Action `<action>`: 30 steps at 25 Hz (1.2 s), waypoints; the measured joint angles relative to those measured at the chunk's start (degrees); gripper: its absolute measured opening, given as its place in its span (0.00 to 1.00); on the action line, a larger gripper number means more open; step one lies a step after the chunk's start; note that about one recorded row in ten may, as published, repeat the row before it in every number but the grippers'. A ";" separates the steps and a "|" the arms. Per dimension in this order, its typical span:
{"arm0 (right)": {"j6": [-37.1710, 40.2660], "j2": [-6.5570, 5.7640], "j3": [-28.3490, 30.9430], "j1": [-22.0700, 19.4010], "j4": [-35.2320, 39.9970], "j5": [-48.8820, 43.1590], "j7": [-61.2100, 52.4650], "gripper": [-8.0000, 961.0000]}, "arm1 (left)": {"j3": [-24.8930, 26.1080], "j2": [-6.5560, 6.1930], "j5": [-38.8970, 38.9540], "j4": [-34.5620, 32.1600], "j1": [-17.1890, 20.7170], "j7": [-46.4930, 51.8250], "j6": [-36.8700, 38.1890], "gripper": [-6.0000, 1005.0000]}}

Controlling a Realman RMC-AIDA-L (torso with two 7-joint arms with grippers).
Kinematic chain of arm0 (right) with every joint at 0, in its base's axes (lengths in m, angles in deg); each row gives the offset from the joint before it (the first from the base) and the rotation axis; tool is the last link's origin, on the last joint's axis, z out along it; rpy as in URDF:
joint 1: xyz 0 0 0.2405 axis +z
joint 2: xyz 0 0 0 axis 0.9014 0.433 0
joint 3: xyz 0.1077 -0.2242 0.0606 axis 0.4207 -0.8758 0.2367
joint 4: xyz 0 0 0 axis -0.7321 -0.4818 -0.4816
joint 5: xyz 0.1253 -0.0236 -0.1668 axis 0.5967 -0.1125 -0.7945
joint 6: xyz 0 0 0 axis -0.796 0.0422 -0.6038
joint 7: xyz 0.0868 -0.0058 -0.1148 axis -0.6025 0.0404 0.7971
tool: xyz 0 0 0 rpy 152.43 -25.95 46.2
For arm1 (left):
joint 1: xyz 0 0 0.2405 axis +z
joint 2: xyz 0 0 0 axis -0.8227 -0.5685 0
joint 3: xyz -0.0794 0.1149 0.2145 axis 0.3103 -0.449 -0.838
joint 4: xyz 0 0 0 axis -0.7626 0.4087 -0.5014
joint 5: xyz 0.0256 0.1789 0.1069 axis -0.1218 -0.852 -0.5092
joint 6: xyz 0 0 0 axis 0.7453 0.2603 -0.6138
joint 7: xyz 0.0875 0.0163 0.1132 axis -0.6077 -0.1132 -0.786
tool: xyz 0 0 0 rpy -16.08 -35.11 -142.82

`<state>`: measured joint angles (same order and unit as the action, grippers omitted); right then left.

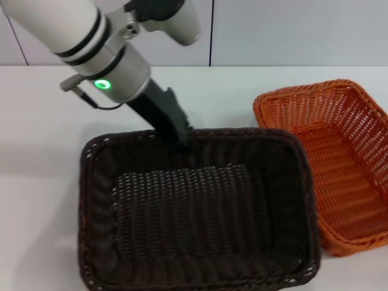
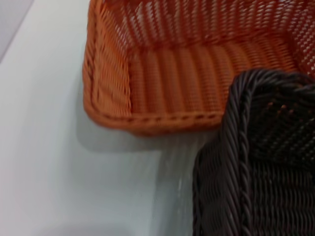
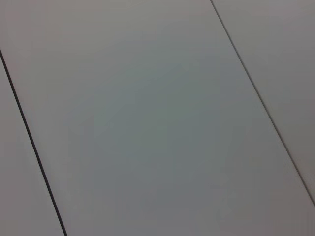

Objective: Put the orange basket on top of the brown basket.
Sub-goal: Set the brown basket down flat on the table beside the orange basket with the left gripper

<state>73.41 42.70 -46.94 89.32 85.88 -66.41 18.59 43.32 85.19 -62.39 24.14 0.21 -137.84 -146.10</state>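
The brown basket fills the near middle of the head view, and its right rim overlaps the left edge of the orange basket, which rests on the table at the right. My left gripper reaches down from the upper left and is shut on the brown basket's far rim. The basket looks raised off the table. The left wrist view shows the orange basket with a corner of the brown basket in front of it. The right gripper is out of view.
The white table lies around both baskets, with a grey panelled wall behind it. The right wrist view shows only wall panels with dark seams.
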 joint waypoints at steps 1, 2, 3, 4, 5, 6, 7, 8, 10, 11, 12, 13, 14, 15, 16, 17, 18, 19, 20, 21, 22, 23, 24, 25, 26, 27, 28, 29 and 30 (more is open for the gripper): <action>0.01 0.00 0.00 -0.09 0.00 0.00 0.00 0.66 | -0.44 -0.01 0.47 -0.27 -0.18 0.00 0.57 0.21; 0.02 0.00 0.00 -0.21 0.00 0.00 0.00 0.66 | -0.92 -0.01 1.11 -1.04 -0.68 -0.01 1.51 0.21; 0.05 0.00 0.00 -0.30 0.00 0.00 0.00 0.66 | -1.22 -0.01 1.41 -1.82 -1.13 -0.01 2.18 0.21; 0.11 0.00 0.00 -0.44 0.00 0.00 -0.01 0.66 | -1.40 -0.01 1.53 -2.65 -1.59 -0.02 2.75 0.21; 0.25 0.00 0.00 -0.55 0.00 0.00 -0.03 0.66 | -1.54 -0.01 1.66 -3.54 -1.96 -0.02 3.22 0.21; 0.39 0.00 0.00 -0.65 -0.01 0.00 -0.05 0.66 | -1.64 0.00 1.76 -4.10 -2.21 -0.02 3.57 0.21; 0.60 0.00 0.00 -0.75 -0.04 0.00 -0.07 0.66 | -1.64 0.00 1.76 -4.10 -2.21 -0.02 3.57 0.21; 0.75 0.00 0.00 -0.89 -0.07 0.00 -0.07 0.66 | -1.77 0.01 1.98 -5.11 -2.45 -0.17 4.01 0.21; 0.86 0.00 0.00 -1.08 -0.08 0.00 -0.08 0.66 | -1.78 0.01 2.39 -5.35 -2.46 -0.49 4.13 0.21; 0.87 0.00 0.00 -1.14 -0.08 0.00 -0.08 0.66 | -1.78 0.02 2.93 -5.50 -2.40 -0.89 4.26 0.21; 0.87 0.00 0.00 -1.16 -0.09 -0.01 -0.08 0.66 | -1.78 0.02 2.93 -5.50 -2.40 -0.89 4.26 0.21; 0.88 0.00 0.00 -1.16 -0.09 -0.01 -0.08 0.66 | -1.77 0.04 4.17 -5.57 -2.15 -1.75 4.45 0.21; 0.88 0.00 0.00 -1.16 -0.09 0.00 -0.08 0.65 | -1.77 0.04 4.17 -5.57 -2.15 -1.75 4.45 0.21; 0.88 0.00 0.00 -1.16 -0.08 -0.01 -0.09 0.65 | -1.73 0.04 4.97 -5.59 -1.96 -2.33 4.58 0.21; 0.88 0.00 0.00 -1.16 -0.09 -0.01 -0.09 0.65 | -1.79 0.01 4.97 -5.60 -1.97 -2.51 4.62 0.21; 0.88 0.00 0.00 -1.16 -0.11 -0.01 -0.12 0.65 | -1.81 0.00 4.98 -5.61 -1.98 -2.59 4.64 0.21; 0.88 0.00 0.00 -1.16 -0.14 0.00 -0.16 0.65 | -1.80 -0.02 4.98 -5.62 -1.99 -2.69 4.66 0.21; 0.88 0.00 0.00 -1.16 -0.14 -0.01 -0.20 0.65 | -1.68 -0.06 4.98 -5.63 -1.99 -2.75 4.70 0.21; 0.91 0.00 0.00 -1.16 -0.15 -0.01 -0.25 0.65 | -1.54 -0.10 4.96 -5.63 -1.99 -2.75 4.76 0.20; 0.96 0.00 0.00 -1.16 -0.20 -0.01 -0.26 0.65 | -1.54 -0.10 4.96 -5.63 -1.99 -2.75 4.76 0.20; 1.08 0.00 0.00 -1.16 -0.28 -0.01 -0.26 0.65 | -1.54 -0.10 4.96 -5.63 -1.99 -2.75 4.76 0.20; 1.29 0.00 0.00 -1.23 -0.47 -0.01 -0.26 0.65 | -0.81 -0.27 4.89 -5.60 -1.69 -2.61 6.20 0.20; 1.29 0.00 0.00 -1.23 -0.47 -0.01 -0.26 0.65 | -0.81 -0.27 4.89 -5.60 -1.69 -2.61 6.20 0.20; 1.47 0.00 0.00 -1.29 -0.57 -0.01 -0.28 0.65 | -0.55 -0.28 4.81 -5.45 -1.47 -2.41 6.87 0.20; 1.47 0.00 0.00 -1.29 -0.57 -0.01 -0.28 0.65 | -0.30 -0.28 4.72 -5.25 -1.24 -2.23 7.39 0.20; 1.48 0.00 0.00 -1.30 -0.58 -0.01 -0.37 0.65 | -0.03 -0.30 4.56 -4.99 -0.96 -2.03 7.82 0.21; 1.49 0.00 0.00 -1.31 -0.59 -0.01 -0.50 0.65 | 0.03 -0.30 4.54 -4.92 -0.84 -1.96 7.90 0.21; 1.49 0.00 0.00 -1.33 -0.60 -0.01 -0.69 0.65 | 0.13 -0.30 4.50 -4.90 -0.68 -1.81 8.00 0.21; 1.49 0.00 0.00 -1.38 -0.61 -0.01 -1.00 0.65 | 0.23 -0.31 4.47 -4.88 -0.51 -1.67 8.08 0.21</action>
<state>74.90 42.70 -46.94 87.94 85.28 -66.42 17.59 43.55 84.88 -57.92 19.26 -0.30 -139.51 -138.02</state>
